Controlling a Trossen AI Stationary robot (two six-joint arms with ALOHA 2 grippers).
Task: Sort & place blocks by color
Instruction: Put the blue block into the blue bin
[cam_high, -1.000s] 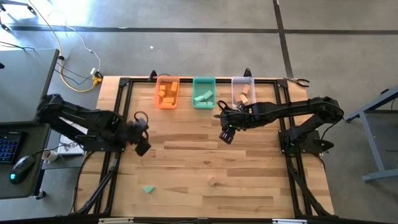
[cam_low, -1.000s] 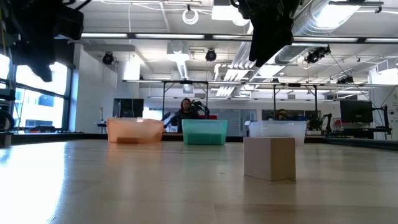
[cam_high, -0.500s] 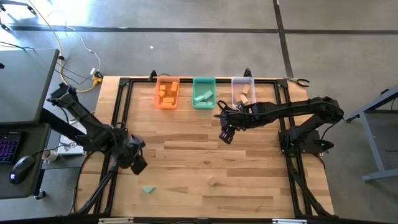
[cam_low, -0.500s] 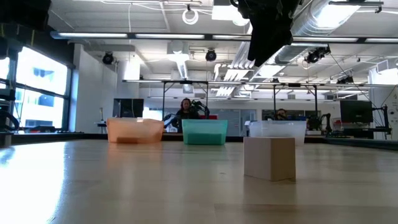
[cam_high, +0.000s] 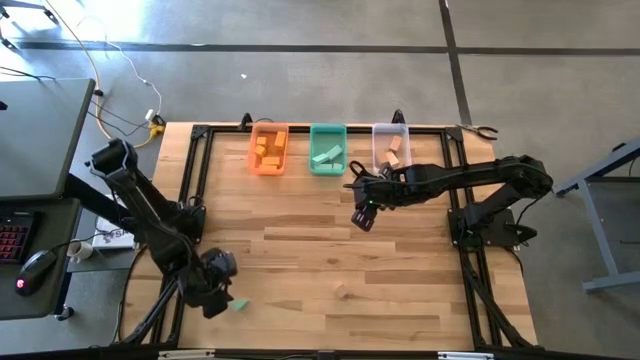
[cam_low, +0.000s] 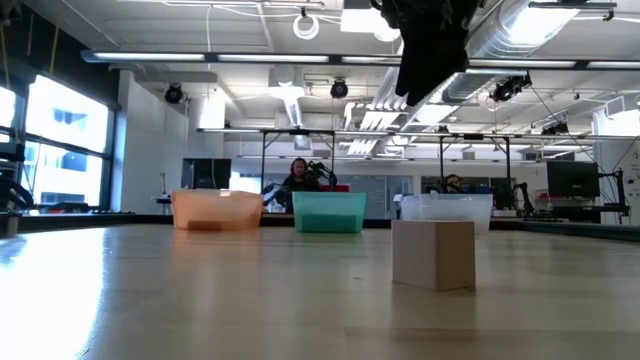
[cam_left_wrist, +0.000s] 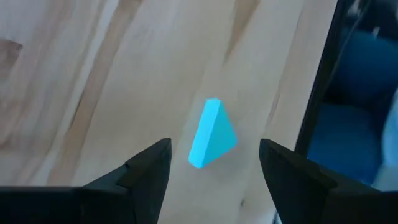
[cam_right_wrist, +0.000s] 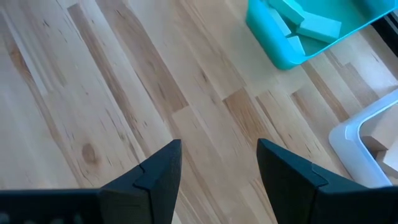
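A teal wedge-shaped block (cam_high: 238, 304) lies flat on the table near the near-left corner. My left gripper (cam_high: 214, 298) hovers beside it. In the left wrist view the block (cam_left_wrist: 211, 134) lies between and ahead of the open fingers of that gripper (cam_left_wrist: 214, 148), apart from both. A pale wooden cube (cam_high: 342, 291) stands on the table nearer the middle and shows large in the low view (cam_low: 433, 254). My right gripper (cam_high: 362, 218) hangs open and empty above the table's middle, short of the bins; its wrist view (cam_right_wrist: 217, 149) looks down on boards and parts of the green and clear bins.
Three bins stand in a row at the far edge: orange (cam_high: 268, 149), green (cam_high: 327, 149) and clear (cam_high: 390, 147), the first two holding blocks of their own colour, the clear one pale wooden blocks. A black frame rail (cam_high: 184, 250) runs along the table's left edge, close to my left arm.
My left arm has swung from the table's left middle toward the near edge and come down beside the teal block, leaving the low view. My right arm has kept still. No block has moved.
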